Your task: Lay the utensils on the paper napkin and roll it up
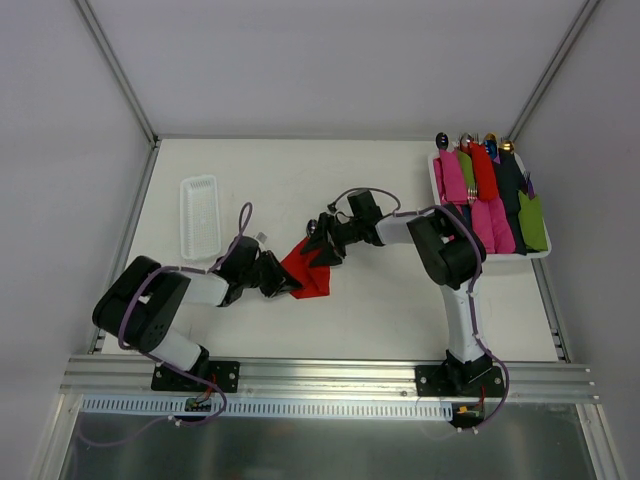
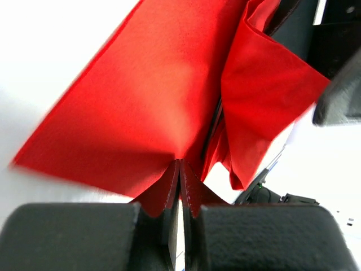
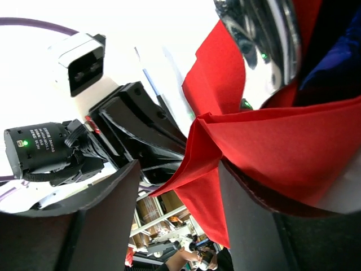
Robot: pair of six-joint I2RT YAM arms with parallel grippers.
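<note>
The red paper napkin [image 1: 308, 268] lies crumpled and partly lifted between my two grippers at the table's middle. My left gripper [image 1: 287, 281] is shut on its near-left edge; in the left wrist view the fingertips [image 2: 180, 164] pinch the red sheet [image 2: 146, 96], which fans out beyond them. My right gripper [image 1: 323, 243] is at the napkin's far side. In the right wrist view its jaws [image 3: 179, 169] stand wide apart, with folds of the napkin [image 3: 271, 147] draped over the right finger. A shiny silver utensil [image 3: 265, 34] shows above, wrapped in the red paper.
A white ribbed tray [image 1: 200, 212] lies at the left. A white bin [image 1: 540, 254] at the back right holds several pink, red, green and dark rolled bundles. My left arm's wrist [image 3: 51, 147] is close in front of the right gripper.
</note>
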